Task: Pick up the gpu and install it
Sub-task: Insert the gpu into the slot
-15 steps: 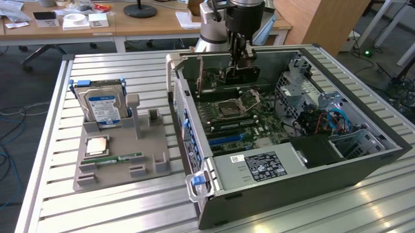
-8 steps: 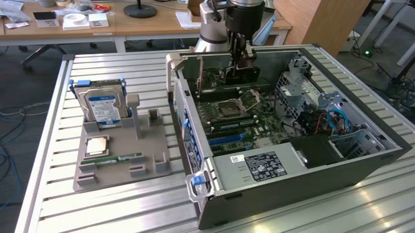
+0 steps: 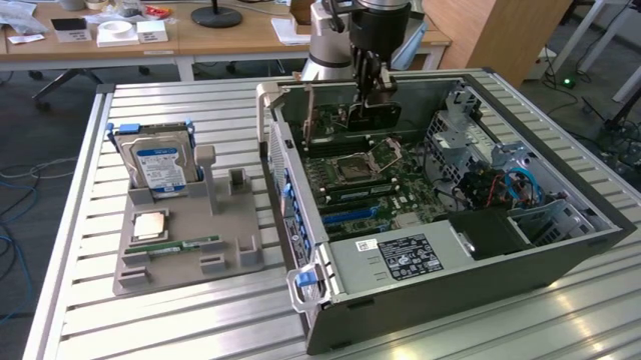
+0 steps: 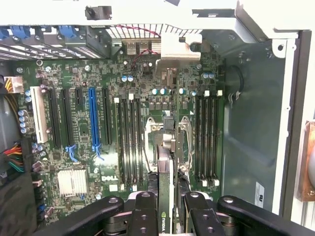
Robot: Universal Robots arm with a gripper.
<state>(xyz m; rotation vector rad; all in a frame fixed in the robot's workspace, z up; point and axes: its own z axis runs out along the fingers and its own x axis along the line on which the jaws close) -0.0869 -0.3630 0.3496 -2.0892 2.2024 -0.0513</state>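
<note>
The gpu (image 3: 350,118), a thin green-and-black rectangular card, hangs edge-down above the green motherboard (image 4: 123,73), clamped in the black gripper (image 3: 371,88). Seating it well likely means holding it upright, square to the long blue slot (image 4: 93,118).

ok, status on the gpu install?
Gripper jaws shut on gpu. Held on edge above motherboard, inside open case, not seated. Blue slot bare, nothing seen in the way.

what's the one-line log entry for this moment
gripper: shut on thin black-faced green gpu card | card: held on edge above green motherboard inside open dark metal computer case | seated: not yet
</note>
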